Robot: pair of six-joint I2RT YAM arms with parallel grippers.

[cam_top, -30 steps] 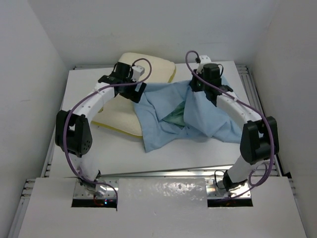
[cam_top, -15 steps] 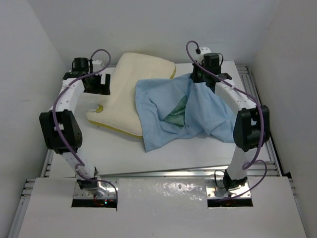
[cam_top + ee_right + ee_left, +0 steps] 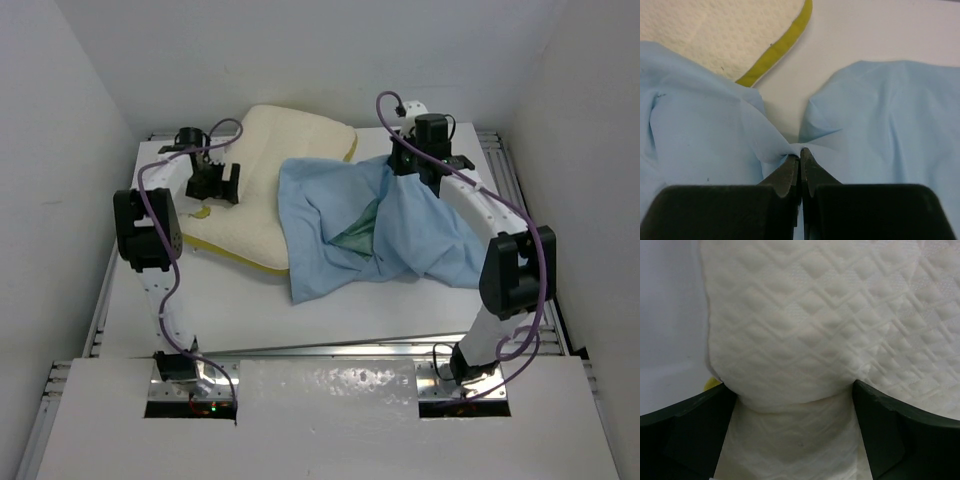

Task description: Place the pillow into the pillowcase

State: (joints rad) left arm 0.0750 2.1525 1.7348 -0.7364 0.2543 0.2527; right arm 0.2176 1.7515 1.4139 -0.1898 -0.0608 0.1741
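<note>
Your left tool (image 3: 795, 407) is open around the pillow (image 3: 262, 215), and the foam bulges just ahead of it. Your right tool (image 3: 800, 161) is pinched tight on a fold of the pillowcase (image 3: 400, 235), with blue cloth falling either side. Nothing is inside yet (the case merely overlaps the pillow on the tabletop (image 3: 240, 300)). Opening the mouth and stuffing both remain.

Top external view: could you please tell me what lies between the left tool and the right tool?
The cream pillow, with the light blue pillowcase draped over its right part, as the top external view shows.
</note>
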